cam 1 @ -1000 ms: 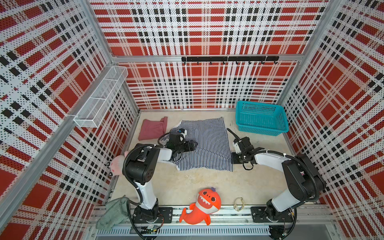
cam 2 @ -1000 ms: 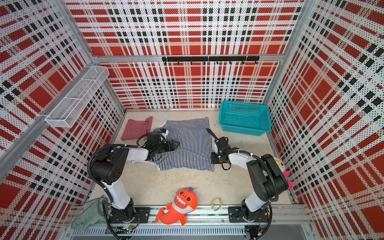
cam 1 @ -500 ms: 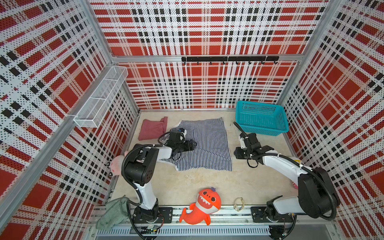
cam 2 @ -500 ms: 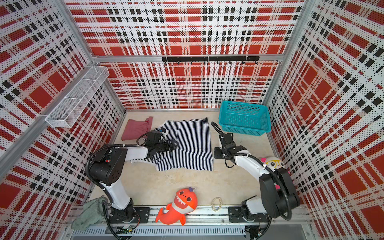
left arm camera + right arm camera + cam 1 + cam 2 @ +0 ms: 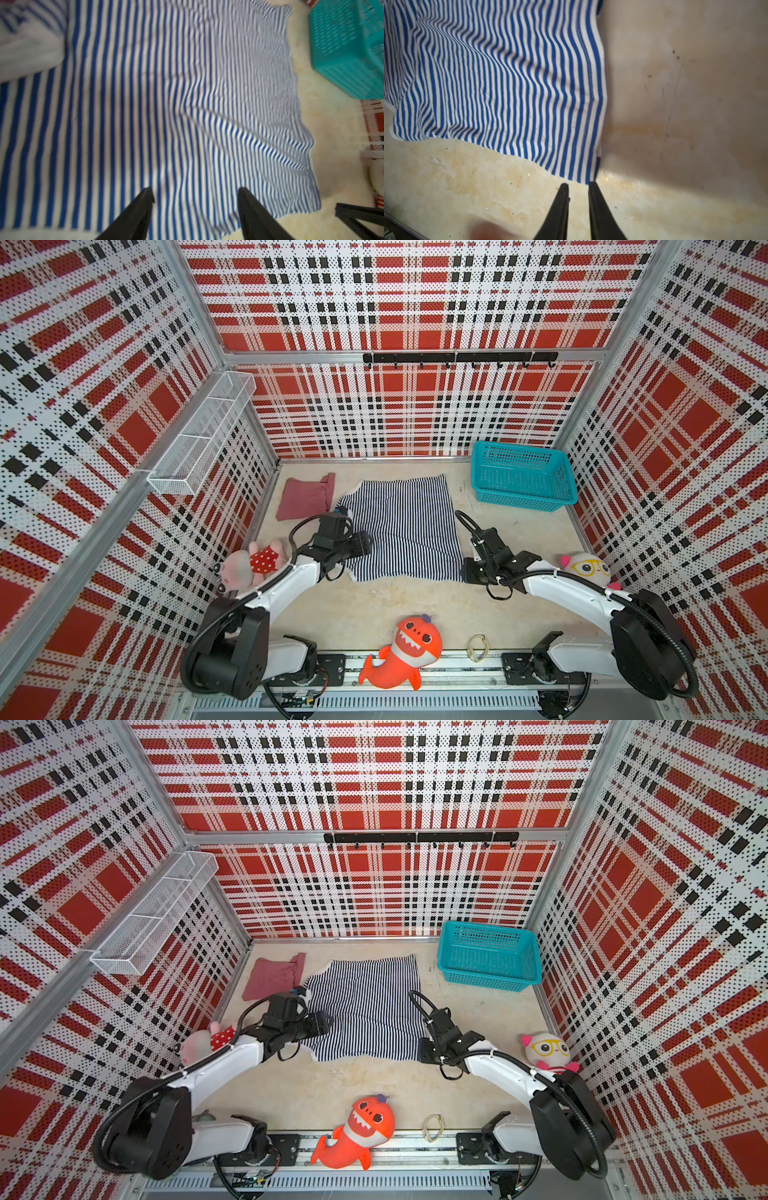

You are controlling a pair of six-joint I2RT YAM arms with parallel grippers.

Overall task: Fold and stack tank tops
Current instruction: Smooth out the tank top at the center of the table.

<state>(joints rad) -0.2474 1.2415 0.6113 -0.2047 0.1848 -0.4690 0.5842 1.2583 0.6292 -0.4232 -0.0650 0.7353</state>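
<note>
In both top views the striped tank top (image 5: 403, 526) (image 5: 365, 1006) lies spread flat on the beige table, towards the back. The maroon tank top (image 5: 305, 497) (image 5: 274, 975) lies folded to its left by the wall. My left gripper (image 5: 365, 541) (image 5: 195, 193) hovers over the striped top's left part, open, with only cloth (image 5: 166, 104) beneath it. My right gripper (image 5: 467, 571) (image 5: 578, 187) sits at the near right corner of the striped top (image 5: 500, 83). Its jaws stand a narrow gap apart with bare table between them, and the corner lies just past the tips.
A teal basket (image 5: 523, 477) (image 5: 349, 52) stands at the back right. A pig plush (image 5: 249, 566) lies by the left wall, a white plush with yellow glasses (image 5: 586, 570) by the right wall, and an orange shark plush (image 5: 403, 651) and a small ring (image 5: 478, 647) at the front edge.
My right gripper left the striped top's right edge, swung out to the right, then came back to its near right corner. The left arm stretched lower, its gripper staying over the top.
</note>
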